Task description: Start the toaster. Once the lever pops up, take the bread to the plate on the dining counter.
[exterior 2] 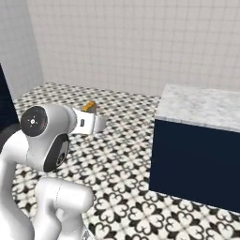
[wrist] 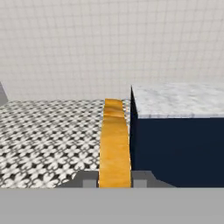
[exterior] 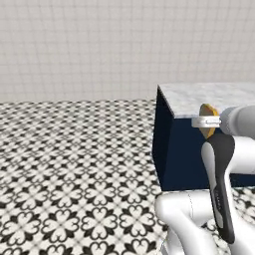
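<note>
Tool [wrist: 114,180] clamped on the bread [wrist: 114,148], one grey finger [wrist: 89,180] pressed against each flat side of the slice, seen low and centre in the hand view. Slice held on edge there, golden-brown crust facing the camera, running up from the fingertips toward mid-frame.

In the left base view, bread [exterior: 208,119] at right of centre, poking out past the white wrist, just in front of the near corner of the dining counter [exterior: 209,97]. Tool [exterior: 205,121] gripping it there, partly hidden by the arm. Marbled tabletop in the upper right of that frame, dark navy base below it, standing on the black-and-white patterned floor [exterior: 74,164].

In the right base view, bread [exterior 2: 89,107] left of centre, a small orange-tan corner above the end of the white forearm, held in the air over the patterned floor. Dining counter [exterior 2: 201,105] at right of frame, well apart from the slice from this side. Pale tiled wall [exterior 2: 131,42] across the top of the frame.
</note>
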Tool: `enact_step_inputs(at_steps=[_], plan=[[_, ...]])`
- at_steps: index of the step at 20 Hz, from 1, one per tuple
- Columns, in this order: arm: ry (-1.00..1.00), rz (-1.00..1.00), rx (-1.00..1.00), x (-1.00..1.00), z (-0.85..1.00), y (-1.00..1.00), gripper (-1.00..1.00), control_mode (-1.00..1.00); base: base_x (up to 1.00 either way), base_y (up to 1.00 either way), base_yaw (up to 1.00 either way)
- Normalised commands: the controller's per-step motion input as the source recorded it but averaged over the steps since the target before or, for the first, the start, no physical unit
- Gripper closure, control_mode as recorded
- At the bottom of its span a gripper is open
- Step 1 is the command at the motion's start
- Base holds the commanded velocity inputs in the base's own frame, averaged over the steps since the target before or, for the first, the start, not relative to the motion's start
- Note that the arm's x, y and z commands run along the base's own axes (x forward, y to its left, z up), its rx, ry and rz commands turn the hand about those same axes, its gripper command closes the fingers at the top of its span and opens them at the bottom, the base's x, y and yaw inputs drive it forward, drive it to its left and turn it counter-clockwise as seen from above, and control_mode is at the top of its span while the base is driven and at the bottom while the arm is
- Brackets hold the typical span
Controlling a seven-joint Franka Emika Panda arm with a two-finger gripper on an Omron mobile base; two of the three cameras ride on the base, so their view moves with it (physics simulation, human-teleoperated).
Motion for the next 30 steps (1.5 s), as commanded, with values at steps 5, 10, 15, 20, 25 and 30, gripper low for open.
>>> enact_step_inputs(at_steps=[5, 10, 15, 20, 25, 30], plan=[[0.00, 0.00, 0.00, 0.00, 0.00, 0.00, 1.00, 1.00, 1.00, 0.92, -0.23], [0.00, 0.00, 0.00, 0.00, 0.00, 0.00, 1.00, 1.00, 1.00, 0.87, -0.43], [0.00, 0.00, 0.00, 0.00, 0.00, 0.00, 1.00, 1.00, 1.00, 0.90, -0.44], [0.00, 0.00, 0.00, 0.00, 0.00, 0.00, 1.00, 1.00, 1.00, 0.91, -0.43], [0.00, 0.00, 0.00, 0.00, 0.00, 0.00, 1.00, 1.00, 1.00, 0.93, -0.47], [0.00, 0.00, 0.00, 0.00, 0.00, 0.00, 1.00, 1.00, 1.00, 0.98, -0.54]])
